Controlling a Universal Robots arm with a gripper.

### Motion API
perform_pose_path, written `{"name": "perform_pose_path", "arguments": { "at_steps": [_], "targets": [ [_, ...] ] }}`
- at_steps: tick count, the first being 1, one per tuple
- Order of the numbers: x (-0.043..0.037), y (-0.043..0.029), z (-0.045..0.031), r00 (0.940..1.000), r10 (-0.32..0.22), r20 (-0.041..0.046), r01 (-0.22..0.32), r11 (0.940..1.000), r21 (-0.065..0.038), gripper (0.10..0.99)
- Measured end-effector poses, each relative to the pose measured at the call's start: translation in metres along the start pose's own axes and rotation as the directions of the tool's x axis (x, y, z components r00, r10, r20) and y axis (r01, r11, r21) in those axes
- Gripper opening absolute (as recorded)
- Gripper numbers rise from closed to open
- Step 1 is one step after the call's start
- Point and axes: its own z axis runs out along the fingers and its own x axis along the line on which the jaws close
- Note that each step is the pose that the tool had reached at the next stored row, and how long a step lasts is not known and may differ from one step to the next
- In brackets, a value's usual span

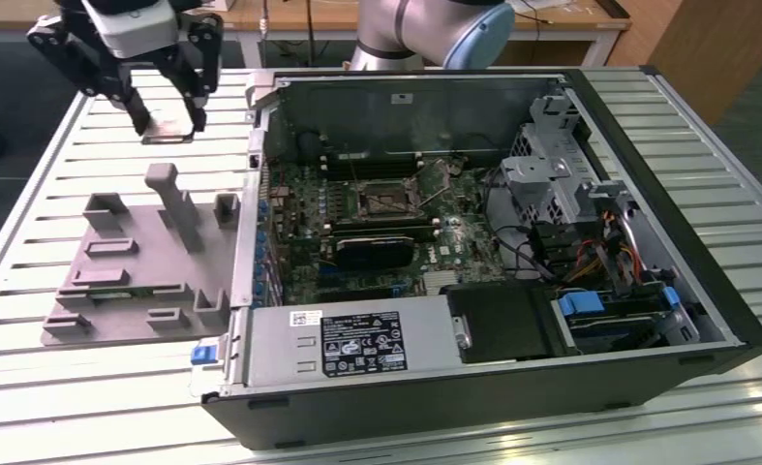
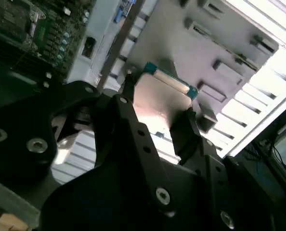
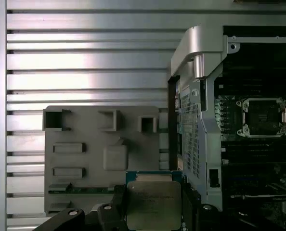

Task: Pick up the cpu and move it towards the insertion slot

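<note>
Directly under your gripper [image 1: 171, 124] runs the pale, slatted metal desk [image 1: 45, 203], brightly lit along its ribs. The jaws are clenched on the cpu [image 3: 154, 204], holding it flat in the air, clear of the desk. Close by lies the grey fixture plate [image 1: 136, 262] with its raised blocks. Beyond that stands the open computer case [image 1: 484, 407]; its metal side wall [image 1: 254, 194] rises between the cpu and the green motherboard [image 1: 290, 242]. The insertion slot [image 1: 383, 199], a shiny frame with a dark centre, sits well apart from the cpu. Farthest back, you see the arm's base [image 1: 419, 29] and wooden furniture [image 1: 704, 44].
</note>
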Motion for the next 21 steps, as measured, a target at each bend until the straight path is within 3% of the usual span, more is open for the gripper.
{"name": "perform_pose_path", "arguments": {
  "at_steps": [20,21],
  "targets": [
    [-0.0907,0.0031,0.003,1.0,0.0,0.0001,0.0,1.0,0.0,0.541],
    [-0.1068,0.0037,0.0035,1.0,0.0,0.0001,0.0,1.0,0.0,0.541]
  ]
}}
